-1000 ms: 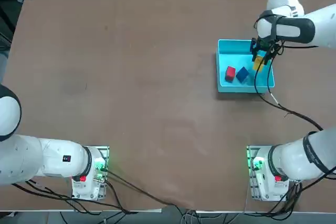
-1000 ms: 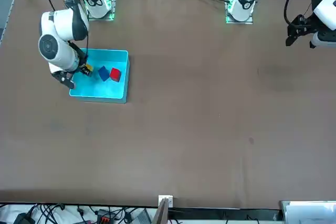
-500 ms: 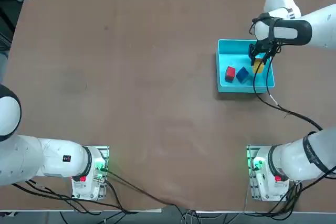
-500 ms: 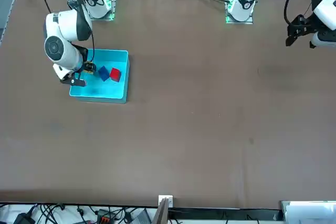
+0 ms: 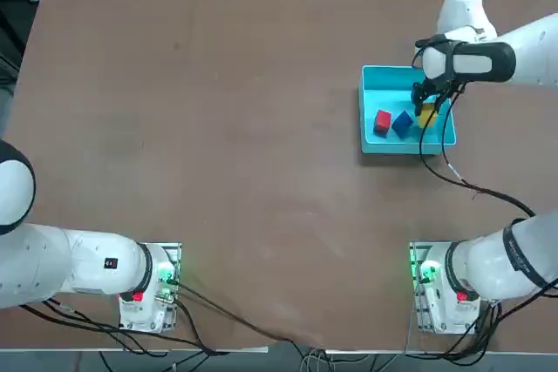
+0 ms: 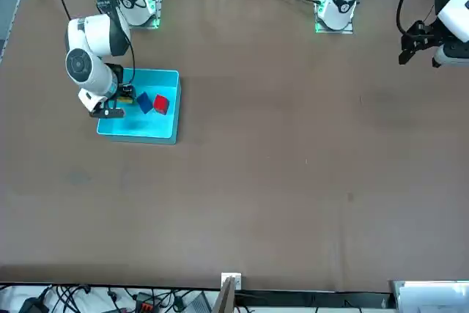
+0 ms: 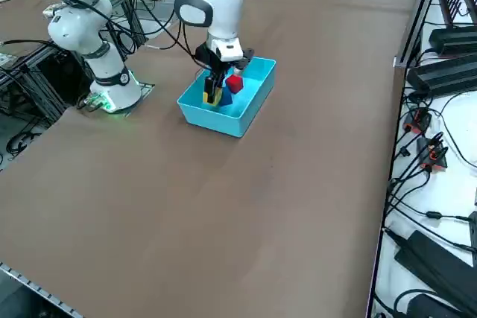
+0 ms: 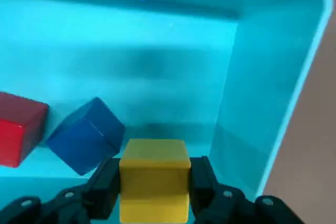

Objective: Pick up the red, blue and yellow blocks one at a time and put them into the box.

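Your right gripper [image 8: 155,187] is closed on the yellow block [image 8: 155,182], holding it within the box [image 8: 273,87]. Just beside it sits the blue block [image 8: 86,136], then the red block [image 8: 20,128], both inside the box, which stands toward the worktop's [image 5: 261,172] far right corner.

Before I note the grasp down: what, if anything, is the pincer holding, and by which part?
The right pincer holds the yellow block by two opposite side faces, inside the box.
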Motion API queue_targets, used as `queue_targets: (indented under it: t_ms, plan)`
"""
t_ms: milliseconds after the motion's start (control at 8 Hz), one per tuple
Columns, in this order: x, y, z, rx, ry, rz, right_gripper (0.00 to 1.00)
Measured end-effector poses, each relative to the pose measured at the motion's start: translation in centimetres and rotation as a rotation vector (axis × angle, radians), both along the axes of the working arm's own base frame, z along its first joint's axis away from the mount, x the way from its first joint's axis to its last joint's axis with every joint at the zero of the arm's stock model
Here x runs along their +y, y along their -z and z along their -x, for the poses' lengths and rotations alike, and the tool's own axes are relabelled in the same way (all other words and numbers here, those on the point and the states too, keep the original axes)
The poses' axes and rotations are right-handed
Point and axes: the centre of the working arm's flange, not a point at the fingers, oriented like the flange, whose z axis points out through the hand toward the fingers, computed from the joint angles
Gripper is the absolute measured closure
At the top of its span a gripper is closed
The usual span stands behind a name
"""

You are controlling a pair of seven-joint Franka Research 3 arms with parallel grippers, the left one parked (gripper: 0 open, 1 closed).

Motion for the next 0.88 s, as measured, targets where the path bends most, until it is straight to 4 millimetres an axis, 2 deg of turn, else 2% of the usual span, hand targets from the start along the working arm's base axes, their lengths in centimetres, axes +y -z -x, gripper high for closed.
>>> queue_targets:
  t_ms: [625,750,875]
  plan:
    - [-0.4,1.9,0.7,0.032,-0.006,0.002,0.3]
    - [-0.5,2.1,0.7,0.033,-0.004,0.002,0.28]
    - [-0.6,2.1,0.6,0.032,-0.003,0.002,0.17]
